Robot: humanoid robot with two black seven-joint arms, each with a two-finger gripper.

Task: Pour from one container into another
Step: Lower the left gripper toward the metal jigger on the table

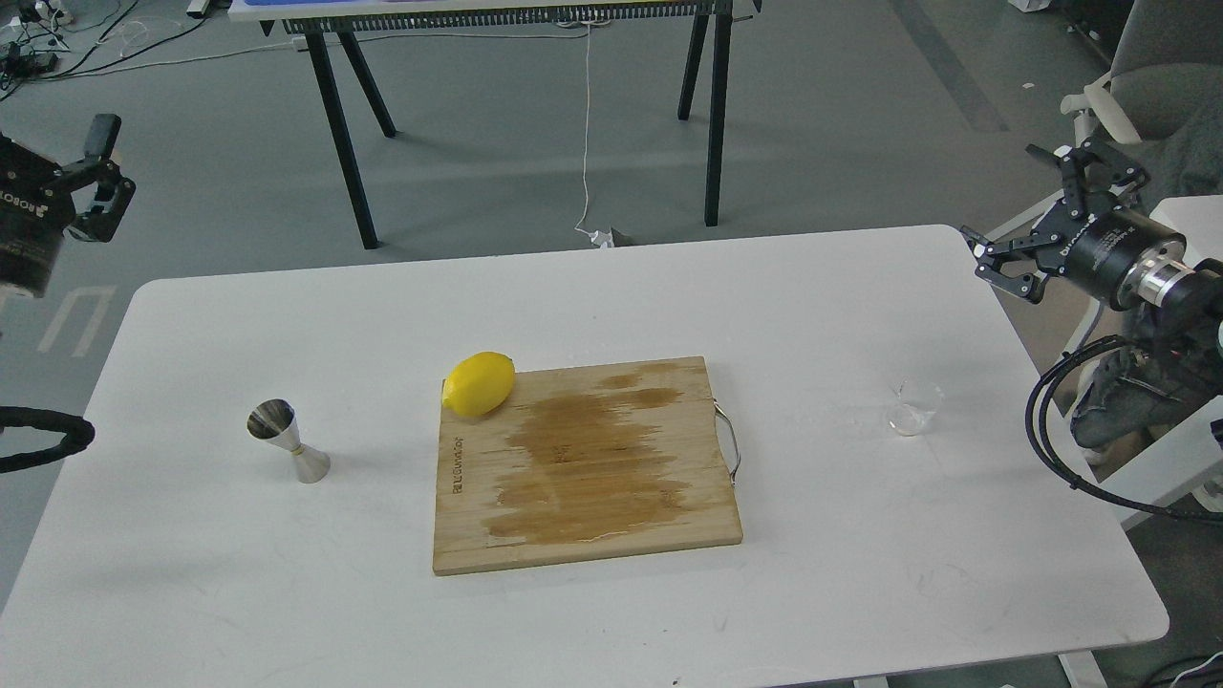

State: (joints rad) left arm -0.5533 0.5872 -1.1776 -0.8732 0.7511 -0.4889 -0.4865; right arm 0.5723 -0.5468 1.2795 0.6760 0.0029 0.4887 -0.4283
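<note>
The small clear glass cup (pixel 915 409) stands upright on the white table (pixel 822 296) at the right, free of any gripper. Far across at the left stands the steel hourglass jigger (pixel 287 440), upright and also untouched. My right gripper (pixel 999 191) hangs open above the table's far right corner, well behind and above the cup, with nothing between its fingers. My left gripper (pixel 29 158) is at the left edge of the view, beyond the table's far left corner. It is cut off by the frame, and its one visible finger (pixel 99 153) is splayed out as on an open gripper.
A wet-stained wooden cutting board (pixel 583 463) with a metal handle lies mid-table, between jigger and cup. A yellow lemon (pixel 481 383) rests on its far left corner. A black-legged table (pixel 521 14) stands behind, and a chair (pixel 1161 76) is at the far right.
</note>
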